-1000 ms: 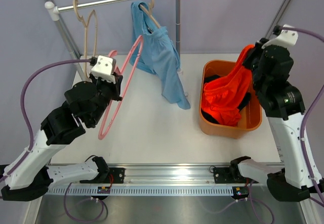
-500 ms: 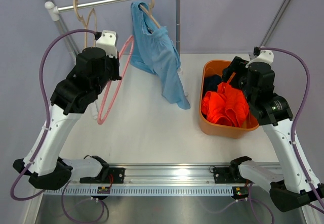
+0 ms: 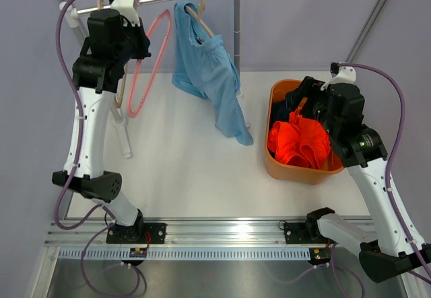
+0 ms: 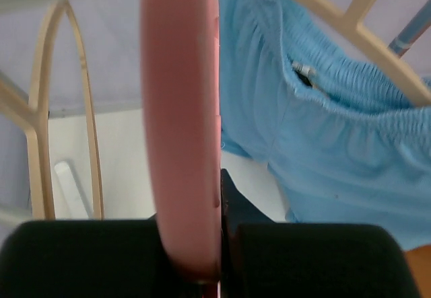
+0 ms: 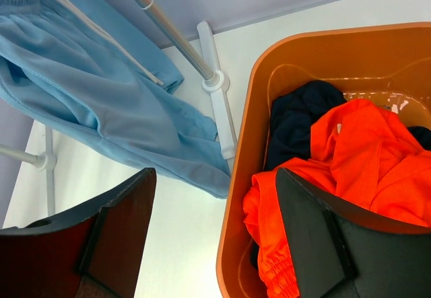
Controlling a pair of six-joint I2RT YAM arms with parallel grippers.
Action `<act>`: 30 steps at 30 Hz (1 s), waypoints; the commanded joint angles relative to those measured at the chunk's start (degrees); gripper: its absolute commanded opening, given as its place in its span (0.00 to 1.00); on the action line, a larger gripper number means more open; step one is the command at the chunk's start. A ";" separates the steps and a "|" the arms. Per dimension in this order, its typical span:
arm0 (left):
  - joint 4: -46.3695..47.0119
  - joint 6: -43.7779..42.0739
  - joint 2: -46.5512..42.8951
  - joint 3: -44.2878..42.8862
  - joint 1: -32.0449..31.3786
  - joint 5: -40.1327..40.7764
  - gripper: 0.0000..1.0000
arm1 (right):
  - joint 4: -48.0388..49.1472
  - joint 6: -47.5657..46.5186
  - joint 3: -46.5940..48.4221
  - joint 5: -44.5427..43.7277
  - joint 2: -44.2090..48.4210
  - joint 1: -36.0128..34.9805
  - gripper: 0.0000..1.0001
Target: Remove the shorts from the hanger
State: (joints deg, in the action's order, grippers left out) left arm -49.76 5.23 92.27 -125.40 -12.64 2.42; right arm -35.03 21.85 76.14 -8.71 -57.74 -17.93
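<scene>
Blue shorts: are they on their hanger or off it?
On. The light blue shorts drape over the wooden hanger, which is hooked on the rail.

Navy shorts point(image 5: 296, 120) lie mostly buried under orange shorts point(image 5: 363, 167), peeking out at ten o'clock; in the left wrist view, the pink hanger point(image 4: 180, 109) blurs close, cut off at twelve o'clock.

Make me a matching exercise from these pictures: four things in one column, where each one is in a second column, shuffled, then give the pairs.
1. light blue shorts
2. orange shorts
3. navy shorts
4. pink hanger

A. clamped in the left gripper
B. on top in the bin
C. on a wooden hanger on the rail
D. in the bin, partly under another pair

Pairs: 1-C, 2-B, 3-D, 4-A
</scene>
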 commanded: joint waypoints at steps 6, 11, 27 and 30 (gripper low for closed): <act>7.21 1.18 7.92 -11.62 1.48 -6.37 0.00 | 4.44 -0.23 0.33 4.31 -0.10 0.18 0.80; 11.17 1.01 10.74 -11.79 1.74 -3.83 0.00 | 5.05 -0.31 -0.11 5.10 -0.01 0.18 0.80; 17.77 0.74 16.10 -12.50 1.92 3.56 0.00 | 6.02 -0.31 -1.52 5.37 -1.50 0.18 0.80; 17.41 -0.05 16.54 -12.50 2.01 4.61 0.00 | 6.11 -0.23 -1.61 5.46 -1.77 0.18 0.80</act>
State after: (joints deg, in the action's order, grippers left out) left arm -36.32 5.93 108.77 -135.02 -11.09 3.99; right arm -31.11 21.85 74.54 -4.78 -59.29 -17.93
